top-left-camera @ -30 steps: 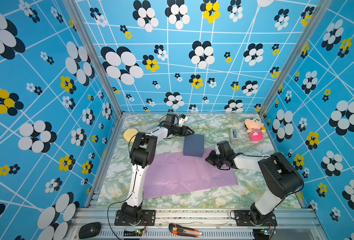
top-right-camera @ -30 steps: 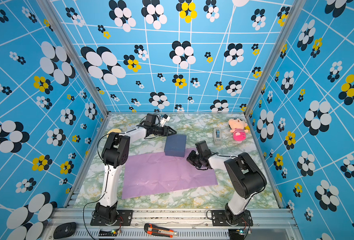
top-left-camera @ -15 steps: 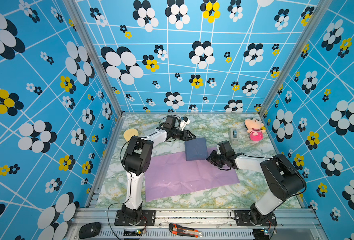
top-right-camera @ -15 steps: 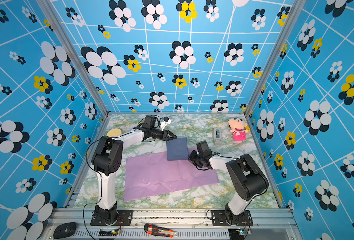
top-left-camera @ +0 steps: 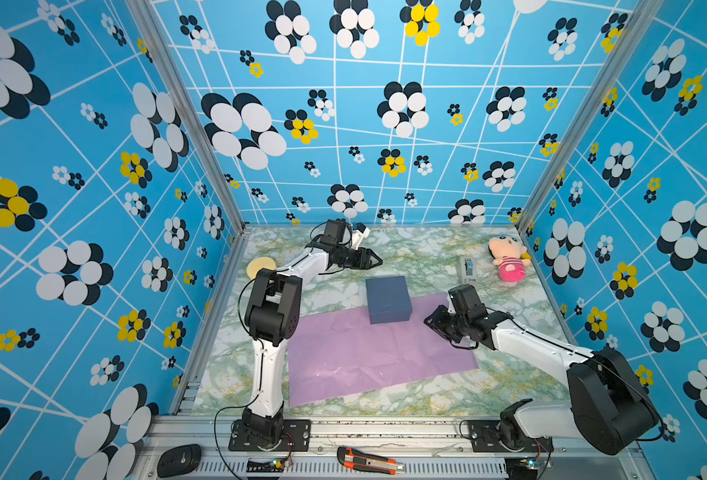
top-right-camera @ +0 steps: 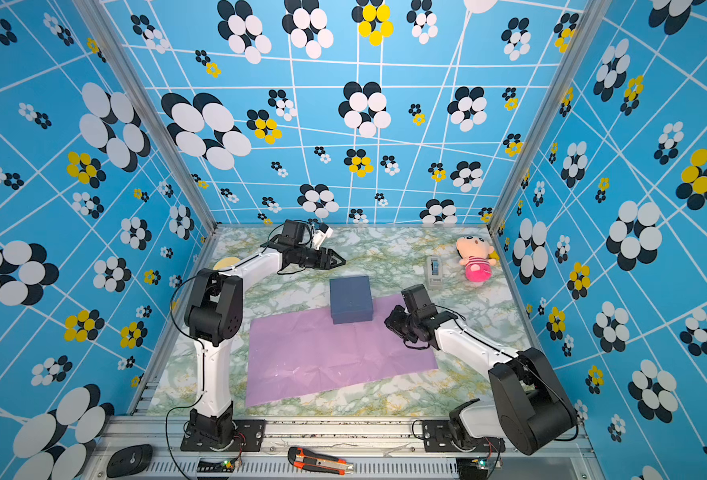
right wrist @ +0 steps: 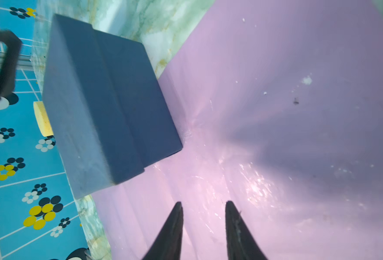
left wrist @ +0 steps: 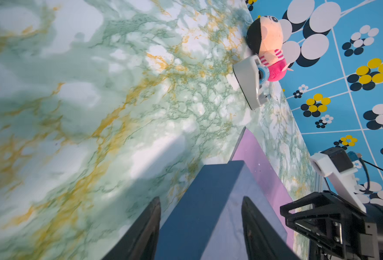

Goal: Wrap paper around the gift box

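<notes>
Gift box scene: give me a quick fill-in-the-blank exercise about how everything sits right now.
The gift box overlaps the paper at its ____ edge, not the near one.
The left pincer and the right pincer are both ____, gripping nothing.
In a top view, the plush doll lies beside the tape dispenser in the far ____ corner.
Missing words: far, open, right.

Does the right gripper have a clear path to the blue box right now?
Probably yes: the right gripper hangs open close beside the box, with only flat paper between them.
</notes>
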Available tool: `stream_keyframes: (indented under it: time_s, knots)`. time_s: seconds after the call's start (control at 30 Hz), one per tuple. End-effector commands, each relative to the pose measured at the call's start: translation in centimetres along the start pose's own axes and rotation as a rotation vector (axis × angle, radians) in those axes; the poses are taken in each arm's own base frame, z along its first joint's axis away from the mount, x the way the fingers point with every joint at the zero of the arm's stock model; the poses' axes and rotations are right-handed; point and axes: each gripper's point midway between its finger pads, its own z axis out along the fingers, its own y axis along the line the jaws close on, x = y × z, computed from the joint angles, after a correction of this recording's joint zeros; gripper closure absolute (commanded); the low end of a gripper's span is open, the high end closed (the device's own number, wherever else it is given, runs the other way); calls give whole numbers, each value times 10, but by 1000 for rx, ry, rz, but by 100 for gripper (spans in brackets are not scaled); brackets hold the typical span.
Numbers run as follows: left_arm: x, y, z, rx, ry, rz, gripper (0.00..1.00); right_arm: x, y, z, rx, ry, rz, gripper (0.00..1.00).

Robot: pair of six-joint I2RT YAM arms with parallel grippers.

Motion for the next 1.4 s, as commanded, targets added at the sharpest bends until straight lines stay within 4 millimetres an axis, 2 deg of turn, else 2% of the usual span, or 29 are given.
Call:
stream_keyframes:
  time_s: [0.0, 0.13, 0.3, 0.6, 0.93, 1.37]
  knots:
    - [16, -15, 26, 93, 110, 22, 40, 16, -13, 5, 10, 56, 22, 73]
    - [31, -20, 47, 121, 216, 36, 40, 20, -19, 13, 24, 74, 26, 79]
    - [56, -31, 58, 149, 326, 52, 40, 22, -32, 23, 69, 86, 45, 83]
    - [85, -69, 42, 225, 411, 117, 44, 22, -55, 31, 138, 71, 76, 90]
    - [118, -105, 28, 274, 453, 142, 45, 22, -62, 35, 158, 61, 86, 92]
    - [154, -117, 13, 239, 478, 96, 46, 16, -60, 37, 152, 37, 82, 93]
